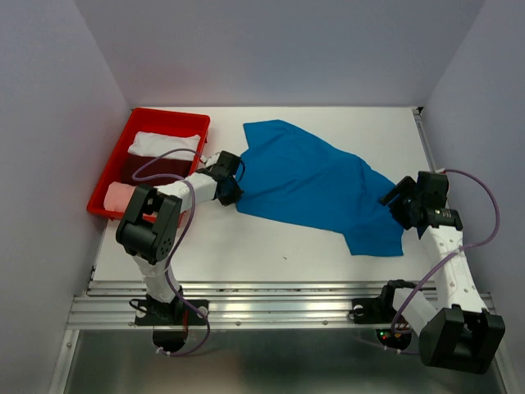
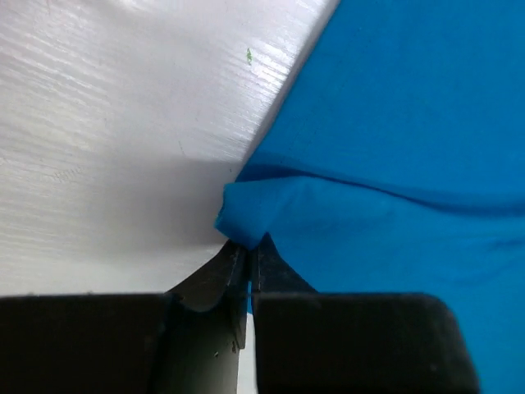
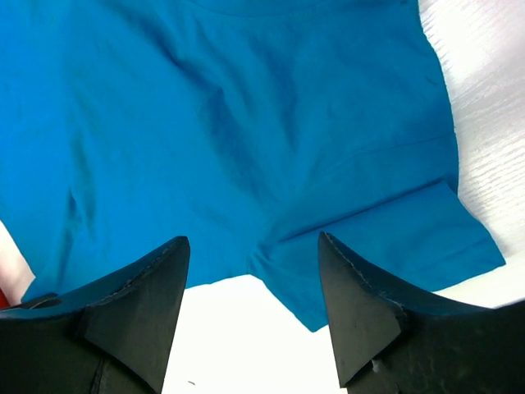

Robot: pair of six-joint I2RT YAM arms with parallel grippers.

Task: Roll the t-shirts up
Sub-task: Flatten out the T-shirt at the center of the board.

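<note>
While the blue t-shirt (image 1: 316, 185) lay spread on the table (image 1: 246, 246), the left gripper (image 2: 248, 250) was clamped on its nine o'clock edge. The right gripper (image 3: 253, 240) hung with jaws apart over its four o'clock end.

Bright even light; soft shadows on table (image 1: 271, 246); left wrist close-up slightly soft.

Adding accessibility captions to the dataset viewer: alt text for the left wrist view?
The left gripper, jaws closed, pinches a bunched edge of the bright blue t-shirt at bottom centre. The shirt fills the right side of the view; the white table shows on the left.
</note>
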